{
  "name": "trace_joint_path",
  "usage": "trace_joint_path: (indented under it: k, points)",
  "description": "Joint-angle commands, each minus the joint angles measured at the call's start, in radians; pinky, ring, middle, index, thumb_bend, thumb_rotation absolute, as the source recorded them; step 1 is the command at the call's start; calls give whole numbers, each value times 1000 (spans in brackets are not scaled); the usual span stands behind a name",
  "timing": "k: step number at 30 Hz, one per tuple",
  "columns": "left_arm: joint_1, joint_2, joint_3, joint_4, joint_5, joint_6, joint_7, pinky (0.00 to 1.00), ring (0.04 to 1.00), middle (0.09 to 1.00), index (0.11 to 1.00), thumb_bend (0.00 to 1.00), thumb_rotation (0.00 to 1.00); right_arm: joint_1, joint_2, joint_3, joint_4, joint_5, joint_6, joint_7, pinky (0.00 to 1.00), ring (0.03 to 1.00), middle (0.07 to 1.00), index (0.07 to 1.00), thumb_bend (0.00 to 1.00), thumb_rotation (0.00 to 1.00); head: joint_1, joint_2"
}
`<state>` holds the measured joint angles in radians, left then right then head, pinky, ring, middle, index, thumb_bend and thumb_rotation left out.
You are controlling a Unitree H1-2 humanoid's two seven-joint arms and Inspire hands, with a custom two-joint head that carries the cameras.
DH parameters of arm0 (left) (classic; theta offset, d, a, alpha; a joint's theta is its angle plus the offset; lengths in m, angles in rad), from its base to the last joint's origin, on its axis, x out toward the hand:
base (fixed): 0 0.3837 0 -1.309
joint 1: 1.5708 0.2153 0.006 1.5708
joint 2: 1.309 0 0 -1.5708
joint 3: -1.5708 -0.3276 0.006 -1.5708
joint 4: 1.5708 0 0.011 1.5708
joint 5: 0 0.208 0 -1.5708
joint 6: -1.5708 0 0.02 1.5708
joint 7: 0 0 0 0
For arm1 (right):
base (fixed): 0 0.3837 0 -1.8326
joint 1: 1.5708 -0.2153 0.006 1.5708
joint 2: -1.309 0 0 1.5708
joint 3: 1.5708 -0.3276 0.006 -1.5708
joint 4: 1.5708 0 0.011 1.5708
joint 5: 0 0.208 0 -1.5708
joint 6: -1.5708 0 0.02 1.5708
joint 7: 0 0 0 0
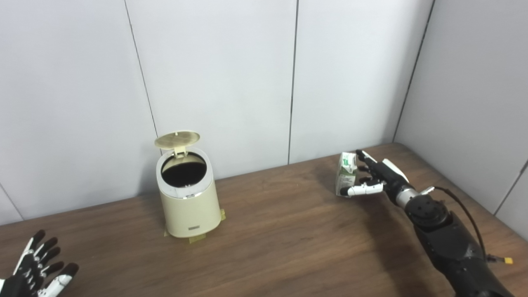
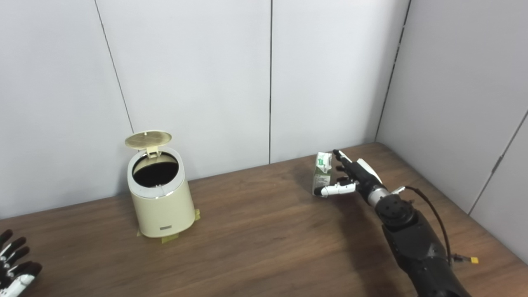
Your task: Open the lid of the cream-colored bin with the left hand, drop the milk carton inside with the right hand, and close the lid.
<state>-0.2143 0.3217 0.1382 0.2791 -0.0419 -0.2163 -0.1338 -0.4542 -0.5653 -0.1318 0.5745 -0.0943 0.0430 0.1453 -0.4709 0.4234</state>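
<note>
At far right, the milk carton (image 1: 346, 173) was being grasped by the right hand's (image 1: 377, 178) part-curled fingers; with the cream-colored bin's (image 1: 189, 202) lid (image 1: 177, 139) up, lifting was judged next.

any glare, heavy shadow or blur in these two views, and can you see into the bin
Left eye view: even, soft light, no glare; the bin mouth is black, nothing readable inside; the milk carton print is too soft to read. Right eye view: a broad soft shadow lies on the table left of the right hand; the left hand is cut by the frame edge.
</note>
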Motion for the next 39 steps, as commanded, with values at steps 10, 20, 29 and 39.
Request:
trace_joint_path:
  k: [10, 20, 29, 39]
  points:
    - [-37, 22, 5, -31, -15, -34, -7, 784, 881, 915, 990, 795, 423, -89, 51, 8, 55, -46, -166, -182, 702, 800, 838, 846, 852, 99, 5, 7]
    - [-24, 18, 11, -47, -40, -15, -27, 792, 890, 916, 981, 797, 417, -109, 80, 31, 90, -112, -214, -311, 591, 628, 663, 697, 763, 32, 7, 16]
    - [-18, 27, 9, -52, -30, -10, -26, 809, 900, 921, 986, 780, 417, -116, 86, 52, 111, -221, -259, -503, 334, 383, 464, 538, 514, 0, 7, 22]
    - [-10, 27, 11, -66, -34, 3, -28, 832, 909, 933, 992, 740, 406, -107, 62, 38, 79, -208, -254, -489, 318, 390, 458, 537, 515, 0, 1, 27]
